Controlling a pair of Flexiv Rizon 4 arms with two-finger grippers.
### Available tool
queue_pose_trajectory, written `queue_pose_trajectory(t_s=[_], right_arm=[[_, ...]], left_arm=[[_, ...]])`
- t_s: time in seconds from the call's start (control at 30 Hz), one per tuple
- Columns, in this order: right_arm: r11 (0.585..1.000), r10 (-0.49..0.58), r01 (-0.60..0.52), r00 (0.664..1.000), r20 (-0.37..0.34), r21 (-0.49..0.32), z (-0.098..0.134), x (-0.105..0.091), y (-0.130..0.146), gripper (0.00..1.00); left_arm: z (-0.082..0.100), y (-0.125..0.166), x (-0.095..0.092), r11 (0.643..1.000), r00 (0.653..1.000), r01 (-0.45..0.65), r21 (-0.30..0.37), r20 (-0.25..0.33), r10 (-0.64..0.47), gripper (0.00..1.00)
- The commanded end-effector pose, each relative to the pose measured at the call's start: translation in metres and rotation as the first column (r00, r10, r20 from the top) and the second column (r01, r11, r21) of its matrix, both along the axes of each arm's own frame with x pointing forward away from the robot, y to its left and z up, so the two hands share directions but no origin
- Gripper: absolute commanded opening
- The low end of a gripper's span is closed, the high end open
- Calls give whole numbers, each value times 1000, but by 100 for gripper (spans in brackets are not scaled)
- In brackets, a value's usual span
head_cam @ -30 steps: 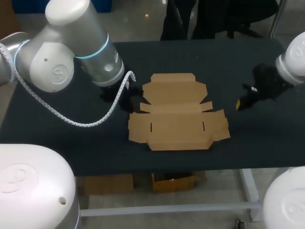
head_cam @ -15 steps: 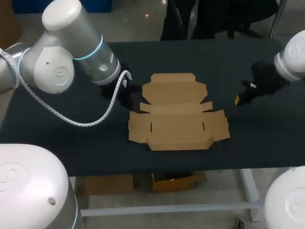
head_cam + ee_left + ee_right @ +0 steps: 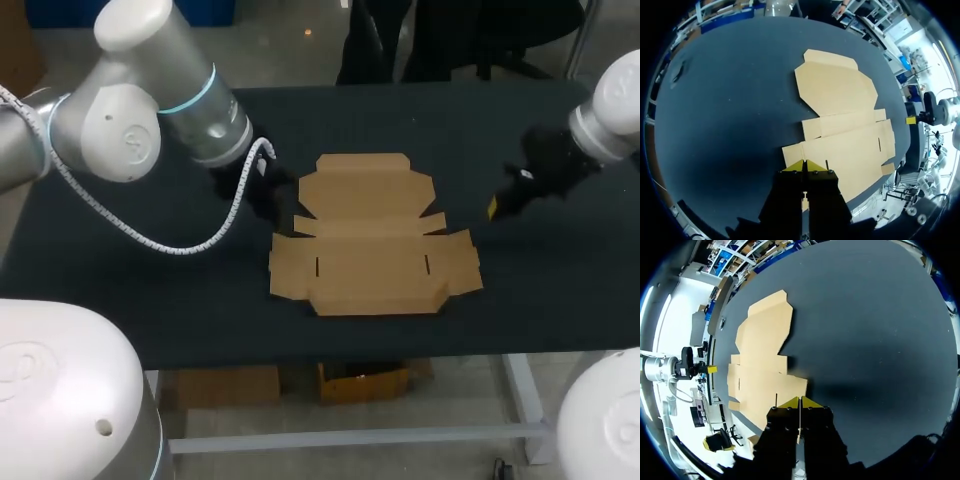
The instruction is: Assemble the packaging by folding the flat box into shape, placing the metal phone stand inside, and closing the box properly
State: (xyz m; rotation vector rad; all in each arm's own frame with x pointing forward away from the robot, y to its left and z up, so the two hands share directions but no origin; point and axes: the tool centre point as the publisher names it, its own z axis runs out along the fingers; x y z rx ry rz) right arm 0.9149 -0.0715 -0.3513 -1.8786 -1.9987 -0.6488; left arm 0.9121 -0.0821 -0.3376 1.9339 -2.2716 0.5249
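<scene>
Flat box (image 3: 372,235): unfolded and lying flat at the middle of the black table (image 3: 150,280). The narrower lid panel points to the far edge. The wider panel, with two slits, points to the near edge. All flaps are down, and the whole outline shows in the head view.

Left gripper (image 3: 805,165): yellow tips pressed together, nothing between them. The wrist view puts them at the box's side flap; they are above the card, not touching it. In the head view the fingers are lost, dark against the dark table, just beside the box's left side. Left arm (image 3: 150,110) comes in over the left edge, wrist angled down toward the box.

Right gripper (image 3: 799,402): tips together, empty. In the head view only one yellow tip shows, apart from the box, toward the right edge. Right arm (image 3: 610,120) is cut off at the frame.
</scene>
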Motion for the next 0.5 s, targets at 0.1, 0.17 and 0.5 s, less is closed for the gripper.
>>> queue_pose_trajectory(t_s=[0.1,0.17,0.5], right_arm=[[1000,17,-17,999,-31,-1,3,6,1,0],[1000,17,-17,999,-31,-1,3,6,1,0],[1000,18,-17,1000,26,-5,-13,12,7,0]], left_arm=[[0,-1,1,1000,1000,-1,5,-1,1,0],[-2,-2,4,1000,1000,-10,21,5,10,0],[-18,-4,17,998,1000,-14,-61,16,15,0]])
